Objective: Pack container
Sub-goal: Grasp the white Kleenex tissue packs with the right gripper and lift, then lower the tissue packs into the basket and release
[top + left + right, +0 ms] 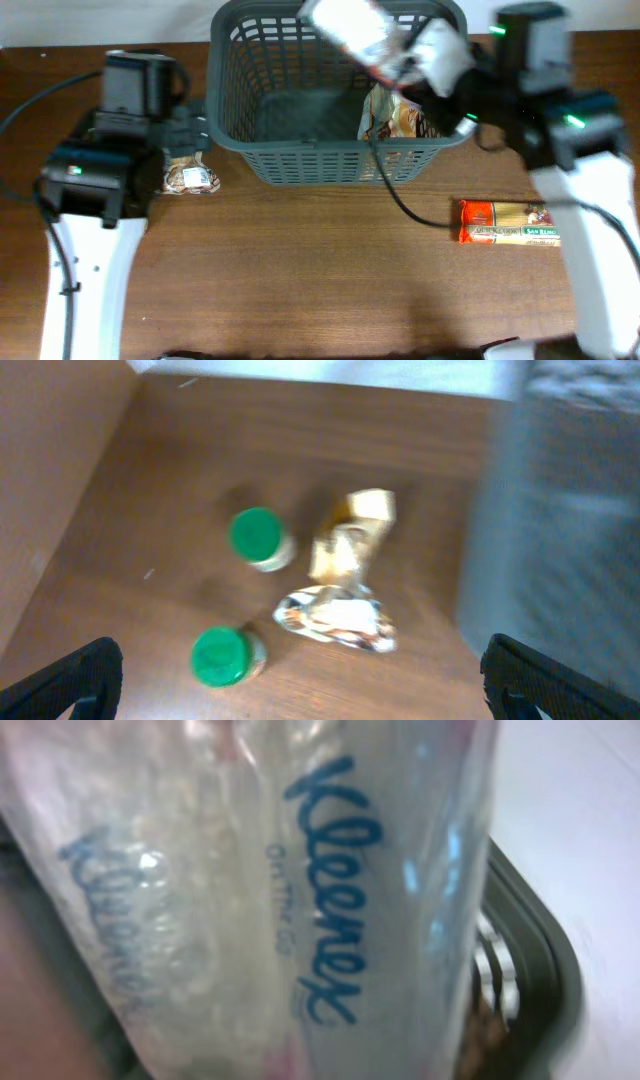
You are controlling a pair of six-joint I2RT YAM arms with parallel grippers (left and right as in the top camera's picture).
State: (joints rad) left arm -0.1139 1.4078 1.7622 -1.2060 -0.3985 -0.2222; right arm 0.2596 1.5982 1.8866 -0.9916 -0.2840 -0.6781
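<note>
Kleenex pack [300,900] hung over the container [300,165], pinched in the right fingers [405,72].
It seemed best lowered beside the bag [390,118] inside before releasing; left fingers [70,680] gaped wide, empty.

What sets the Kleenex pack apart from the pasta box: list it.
The Kleenex pack is shiny clear wrap with blue lettering; the pasta box is red and orange. The pack hangs in the right gripper over the basket; the box lies flat on the table. Neither rests in the basket yet.
</note>
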